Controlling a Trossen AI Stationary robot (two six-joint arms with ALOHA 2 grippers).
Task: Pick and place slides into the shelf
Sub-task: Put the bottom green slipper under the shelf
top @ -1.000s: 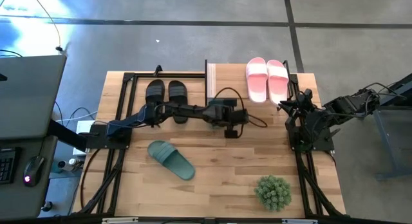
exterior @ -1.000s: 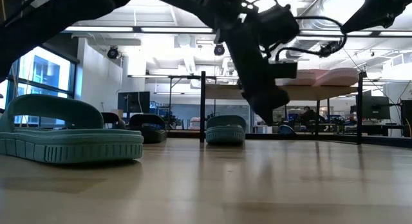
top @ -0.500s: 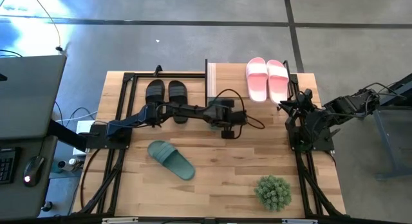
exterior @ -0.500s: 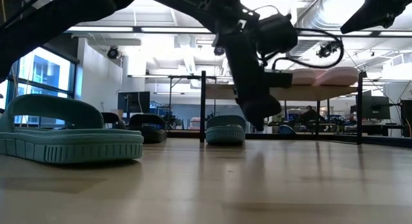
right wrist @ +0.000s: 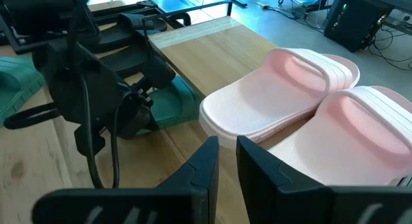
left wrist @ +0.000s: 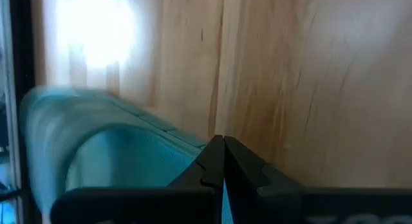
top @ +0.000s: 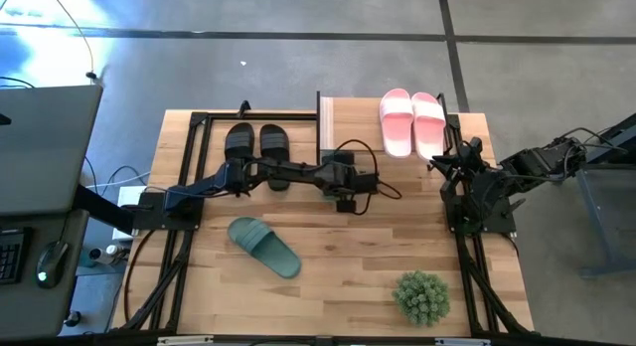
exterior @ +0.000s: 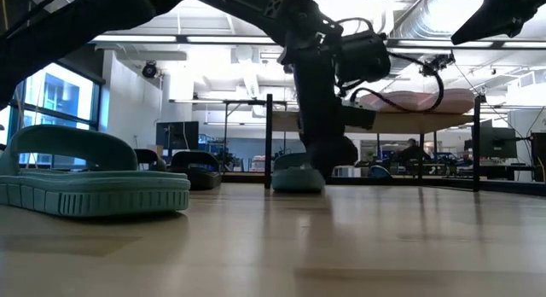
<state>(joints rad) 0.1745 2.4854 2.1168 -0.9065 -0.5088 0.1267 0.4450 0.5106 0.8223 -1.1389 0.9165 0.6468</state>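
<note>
Under the shelf (top: 353, 112), frame centre, a green slide (right wrist: 180, 102) sits half in, the left gripper (left wrist: 223, 161) with fingers together against it. Pushed unevenly, it might twist against the frame. Right gripper (right wrist: 226, 161), slightly parted, waits by the pink slides (top: 412, 122).

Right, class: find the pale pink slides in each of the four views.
High view: pale pink slides upper right of centre, on the shelf.
Low view: slides upper right, atop the shelf.
Left wrist view: not in it.
Right wrist view: slides filling the right side.
Shared landmark: the shelf's wooden top board beneath them.
</note>
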